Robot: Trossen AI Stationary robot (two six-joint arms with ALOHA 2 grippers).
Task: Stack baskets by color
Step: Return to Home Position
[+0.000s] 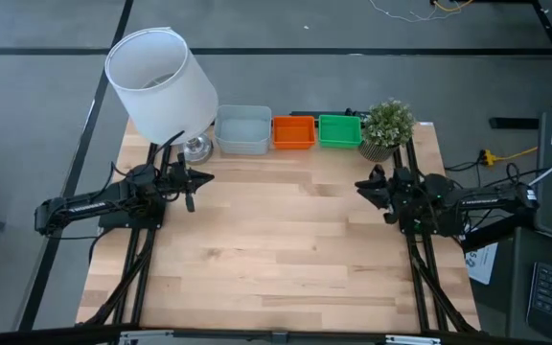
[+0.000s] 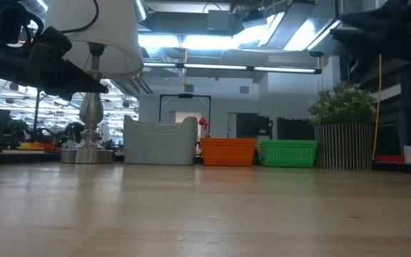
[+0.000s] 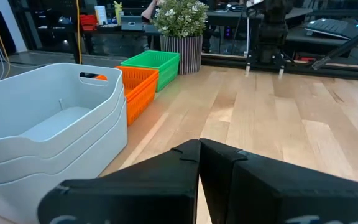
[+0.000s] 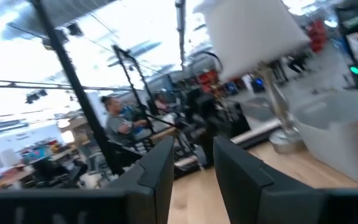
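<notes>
Three stacks of baskets stand side by side along the table's far edge: pale grey (image 1: 243, 129), orange (image 1: 293, 132) and green (image 1: 339, 129). The left wrist view shows the grey stack (image 3: 55, 124) nested in layers, with the orange (image 3: 135, 87) and green (image 3: 155, 64) beyond it. My left gripper (image 1: 205, 178) hovers shut over the table's left side, near the grey stack, pointing level. My right gripper (image 1: 362, 186) hovers at the right side, clear of the baskets. It is open, and its fingers (image 4: 160, 168) have nothing between them.
A lamp with a large white shade (image 1: 161, 84) stands at the far left corner on a silver base (image 2: 88, 150). A small potted plant (image 1: 388, 127) stands at the far right, beside the green baskets. Bare wooden tabletop (image 1: 276, 249) lies between the arms.
</notes>
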